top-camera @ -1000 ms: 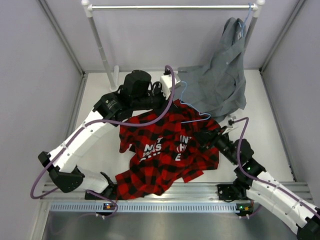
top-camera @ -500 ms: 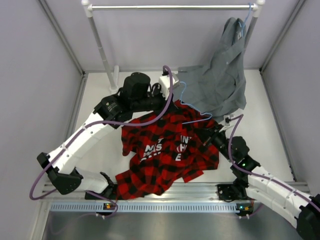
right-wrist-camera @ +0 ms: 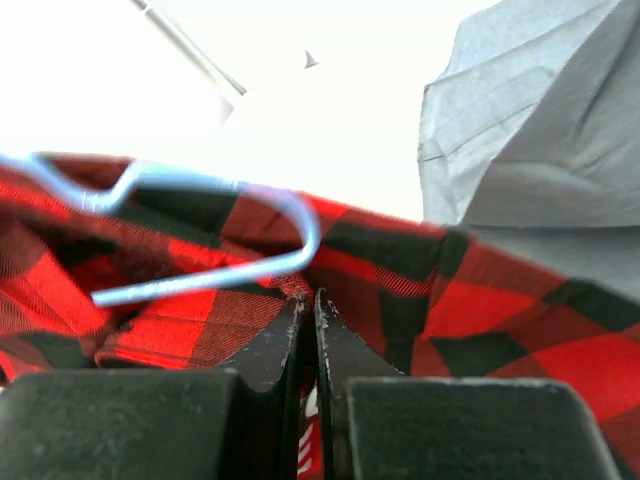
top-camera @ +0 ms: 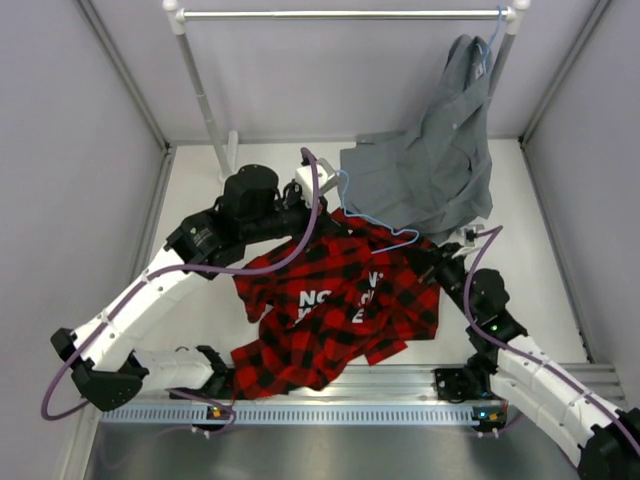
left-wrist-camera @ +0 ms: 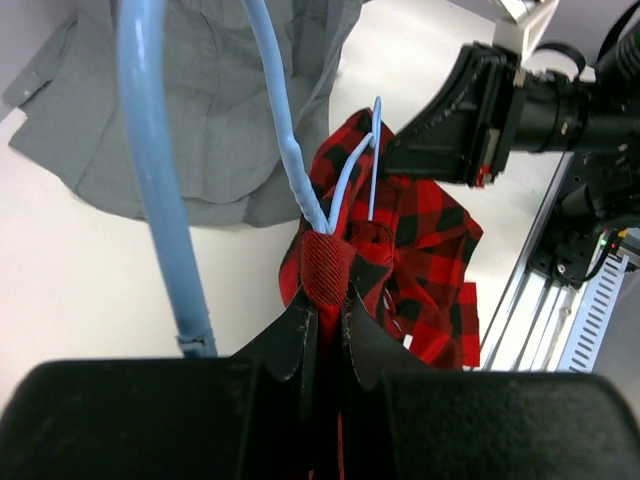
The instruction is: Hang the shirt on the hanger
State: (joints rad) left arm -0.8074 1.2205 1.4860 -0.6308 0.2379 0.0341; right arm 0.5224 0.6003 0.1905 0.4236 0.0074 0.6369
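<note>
The red-and-black plaid shirt (top-camera: 330,320) lies crumpled on the table with its white lettering facing up. The thin light-blue hanger (top-camera: 385,222) crosses its upper edge, and the wire (left-wrist-camera: 285,140) runs down into the bunched fabric. My left gripper (top-camera: 328,205) is shut on a red fold of the shirt (left-wrist-camera: 420,230) right where the wire enters it; the jaw tips (left-wrist-camera: 325,290) pinch cloth. My right gripper (top-camera: 432,262) is shut on the shirt's right edge (right-wrist-camera: 500,320), its tips (right-wrist-camera: 308,297) just under the hanger's bent end (right-wrist-camera: 290,255).
A plain grey shirt (top-camera: 430,170) hangs on another blue hanger from the rack's rail (top-camera: 340,14) and drapes onto the table beside the plaid one. The rack post (top-camera: 205,100) stands at the back left. A metal rail (top-camera: 300,410) runs along the front edge.
My right gripper has shut on the shirt's right edge. The left arm has pulled left with its fold, and the shirt and hanger have shifted with it.
</note>
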